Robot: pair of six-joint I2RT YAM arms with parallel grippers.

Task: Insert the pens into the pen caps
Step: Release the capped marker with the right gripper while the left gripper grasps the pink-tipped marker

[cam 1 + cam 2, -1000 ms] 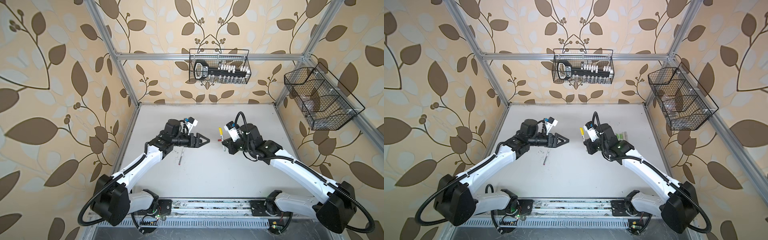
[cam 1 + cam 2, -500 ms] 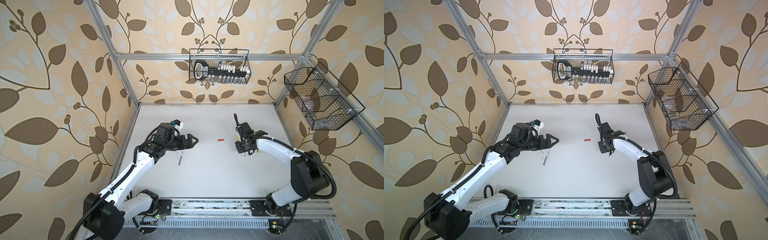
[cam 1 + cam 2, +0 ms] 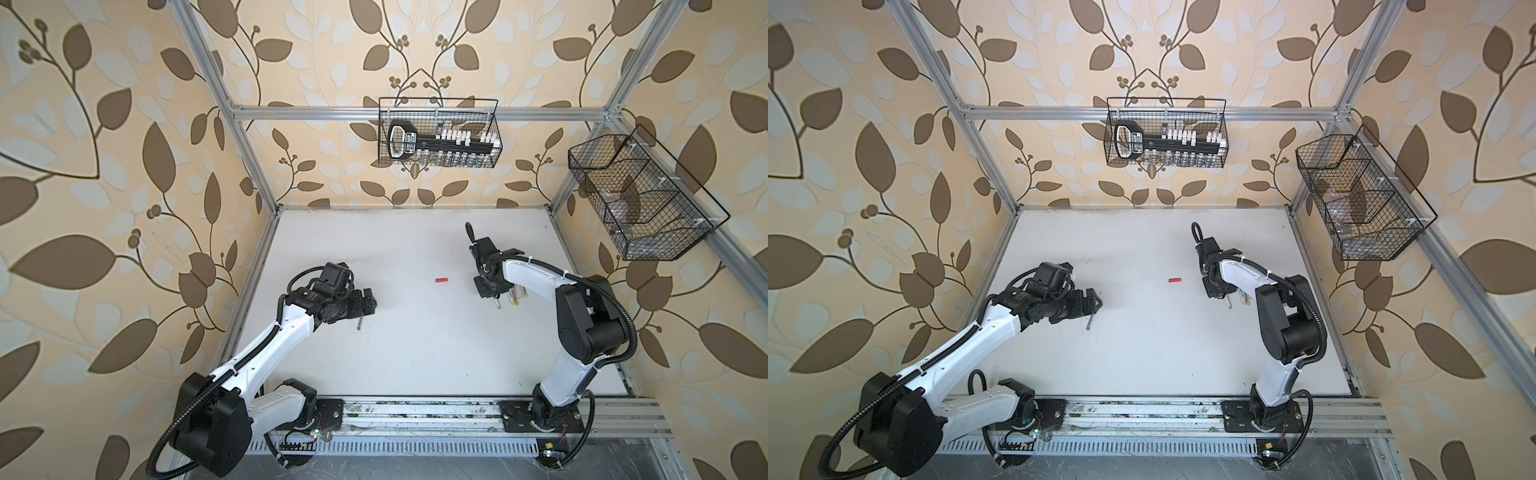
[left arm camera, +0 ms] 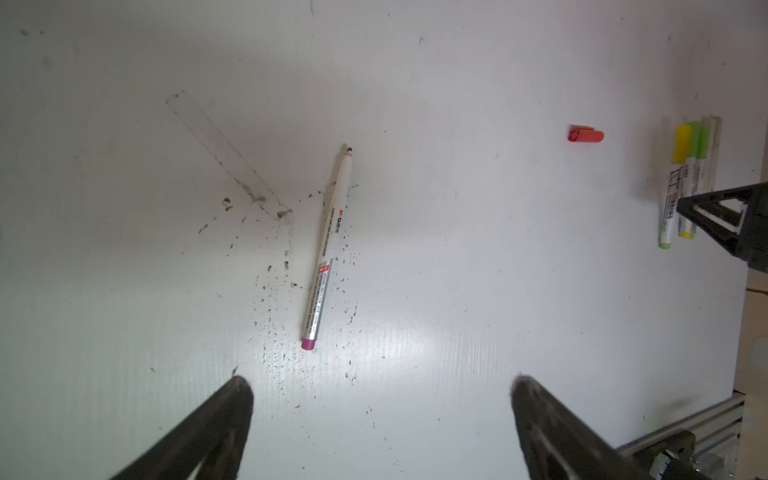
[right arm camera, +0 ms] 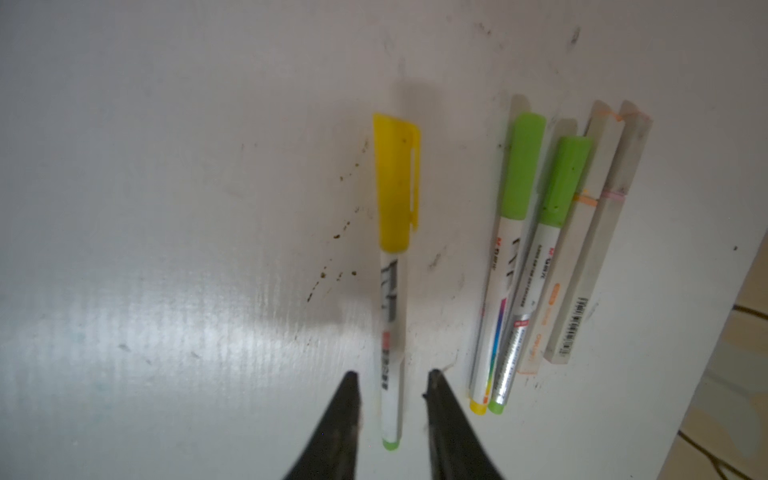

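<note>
Left gripper (image 4: 380,380): jaws spread wide, nothing between them, hovers over white table (image 4: 457,291). Uncapped pen (image 4: 328,249) (pink end nearest gripper, dark tip pointing away) lies flat just ahead of it among dark specks. Red cap (image 4: 585,135) lies alone mid-table, well apart from that pen.

Right gripper (image 5: 391,374): jaws parted, either side of yellow-capped pen (image 5: 392,291), not touching it; pen flat on table. Just beside it, 4 more capped, packed side by side near table edge: 2 green-capped pens (image 5: 521,166), 2 pale grey markers (image 5: 594,249).
</note>
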